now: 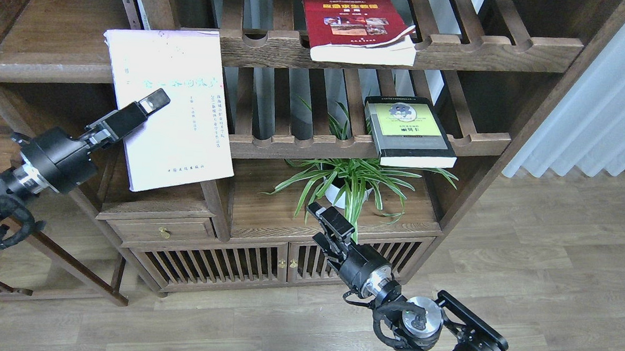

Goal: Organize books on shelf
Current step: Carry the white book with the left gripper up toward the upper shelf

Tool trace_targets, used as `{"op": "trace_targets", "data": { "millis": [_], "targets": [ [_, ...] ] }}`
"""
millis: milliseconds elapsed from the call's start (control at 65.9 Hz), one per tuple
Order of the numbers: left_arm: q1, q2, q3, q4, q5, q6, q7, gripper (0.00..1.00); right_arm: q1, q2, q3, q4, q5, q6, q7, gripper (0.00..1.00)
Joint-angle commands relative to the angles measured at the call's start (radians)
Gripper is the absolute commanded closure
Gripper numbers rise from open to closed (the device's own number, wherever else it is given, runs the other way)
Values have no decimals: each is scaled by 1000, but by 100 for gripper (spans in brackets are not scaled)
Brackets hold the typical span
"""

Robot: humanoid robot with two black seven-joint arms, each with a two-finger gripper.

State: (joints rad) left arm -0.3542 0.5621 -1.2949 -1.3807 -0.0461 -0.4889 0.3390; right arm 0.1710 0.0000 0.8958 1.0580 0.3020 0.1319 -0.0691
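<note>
Dark wooden shelving fills the background. Left end effector [147, 104] pinches the pale book [169, 109], long axis near upright, overlapping the right end of the solid shelf's front edge. Right end effector [323, 219] hangs farther off, whether spread I cannot tell.

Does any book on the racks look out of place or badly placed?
Yes. The dark-red book and the yellow-green book lie flat on the slatted racks, both overhanging the front rails.

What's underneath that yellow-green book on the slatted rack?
The yellow-green book lies flat on a slatted rack, its front edge overhanging the rail. Below it, a potted plant's green leaves spread out. The pot is mostly hidden by leaves.
</note>
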Motion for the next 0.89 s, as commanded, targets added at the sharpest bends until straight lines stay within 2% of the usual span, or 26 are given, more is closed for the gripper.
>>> {"op": "trace_targets", "data": {
  "millis": [0, 303, 652, 880],
  "targets": [
    [1, 65, -26, 0, -49, 0, -3, 99, 5, 0, 0, -4, 0, 0, 0, 1],
    [3, 134, -112, 0, -113, 0, -6, 98, 33, 0, -5, -21, 0, 0, 0, 1],
    [7, 142, -199, 28, -132, 0, -6, 97, 47, 0, -12, -24, 0, 0, 0, 1],
    [7, 140, -234, 88, -136, 0, 0, 96, 51, 0, -14, -24, 0, 0, 0, 1]
  ]
}}
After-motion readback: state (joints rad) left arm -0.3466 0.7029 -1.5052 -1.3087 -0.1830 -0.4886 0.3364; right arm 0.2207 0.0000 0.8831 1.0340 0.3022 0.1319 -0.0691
